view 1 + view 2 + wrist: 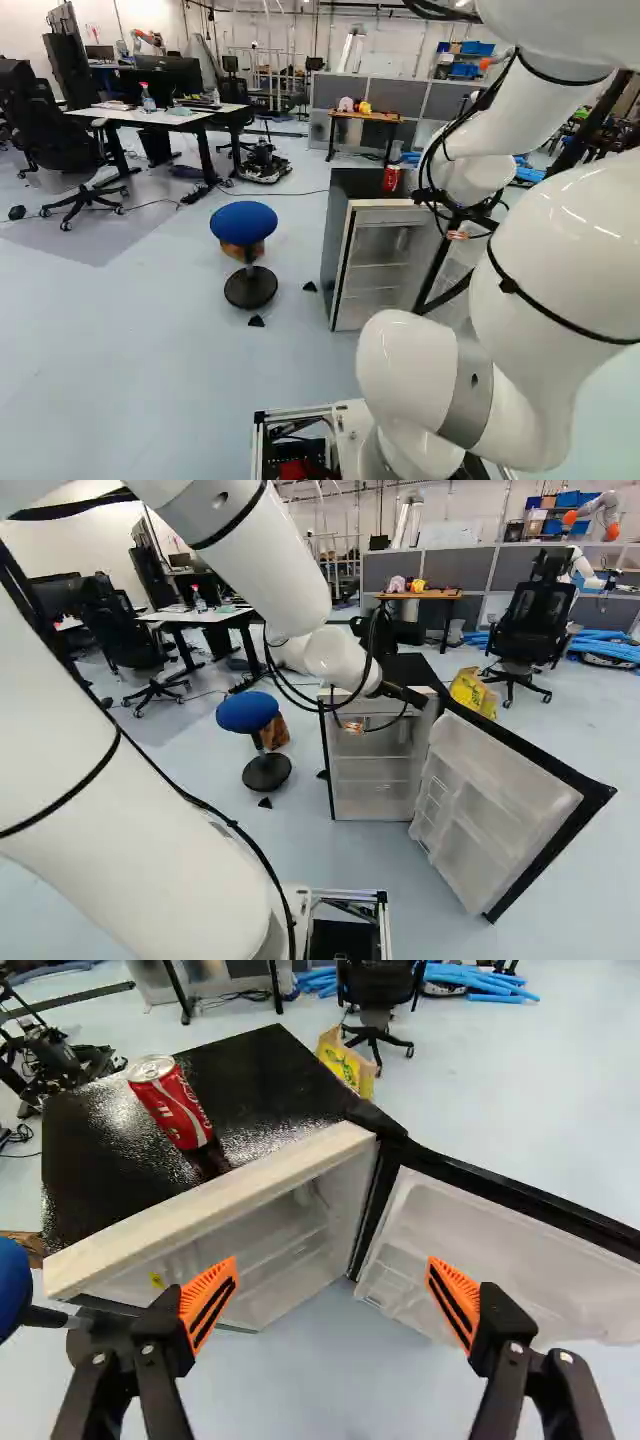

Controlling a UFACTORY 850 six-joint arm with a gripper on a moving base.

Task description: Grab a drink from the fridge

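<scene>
Arm (110,790), white and the only one near the job, reaches forward to the fridge (210,1195), so there is no choosing between arms. The fridge is low and black-topped, its door (480,810) swung wide on the robot's right. The pincer (332,1265) hangs before its open front, toward the hinge side, spread wide with nothing between its two fingers. The drink, a red can (170,1100), sits on top of the fridge, set back from the front rim. From the pincer it lies ahead and off to the robot's left, on the side away from the door. That sideways offset is what the coming move turns on, I judge: across to the left and forward, clearing the rim. The can's long axis looks to be vertical; its slant in the wrist view is likely the camera's own. Fingers closing from two sides of its round wall should suit it, though an off-centre one could knock it over.

Counting down by size: one arm, one fridge, one door, one pincer, two orange pads (208,1305), one can. Whether any more drinks stand inside, I cannot tell; shelves show there, but not clearly enough to number.
</scene>
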